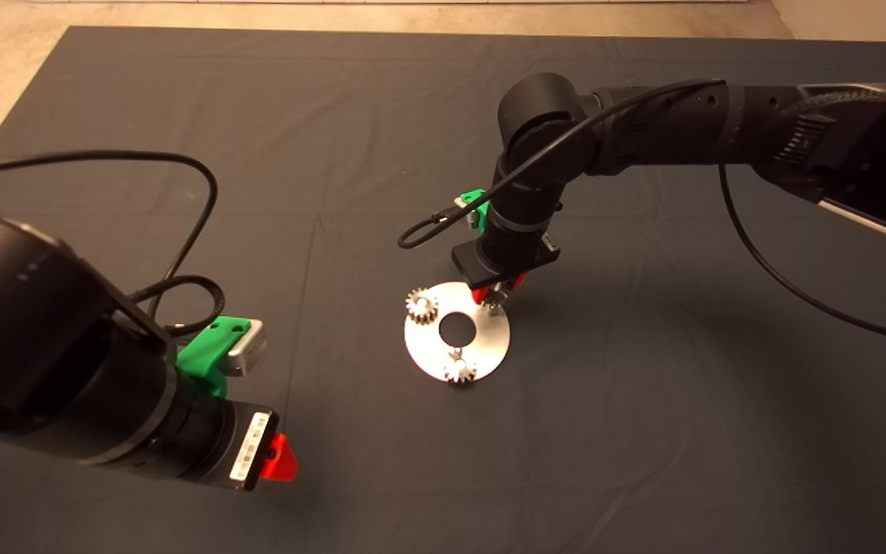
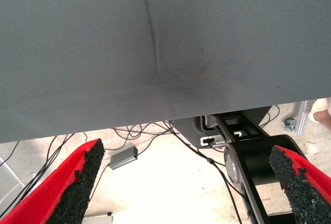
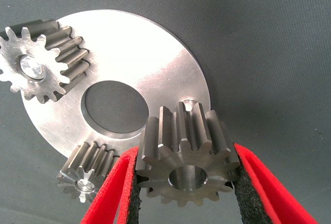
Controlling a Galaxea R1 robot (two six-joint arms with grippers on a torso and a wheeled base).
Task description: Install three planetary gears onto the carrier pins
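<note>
- Here the right gripper (image 3: 187,182) clamps a planetary gear (image 3: 185,159) above the white disc (image 1: 489,338).
- Two seated gears (image 1: 421,305) occupy carrier pins.
- Left gripper (image 2: 189,182) gapes wide, empty, parked aside.

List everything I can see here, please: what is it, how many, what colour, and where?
Mat: one, dark grey, covering the table.
Disc: one, silvery white, mid-mat, with a centre hole.
Seated gears: two, silver, on pins at the disc's edge.
Third gear: one, silver, held above the disc, beside a bare pin.
Floor: pale, with cables, beyond the mat.
Right tool: red fingers shut on the third gear.
Left tool: open, parked over the mat's lower left.
</note>
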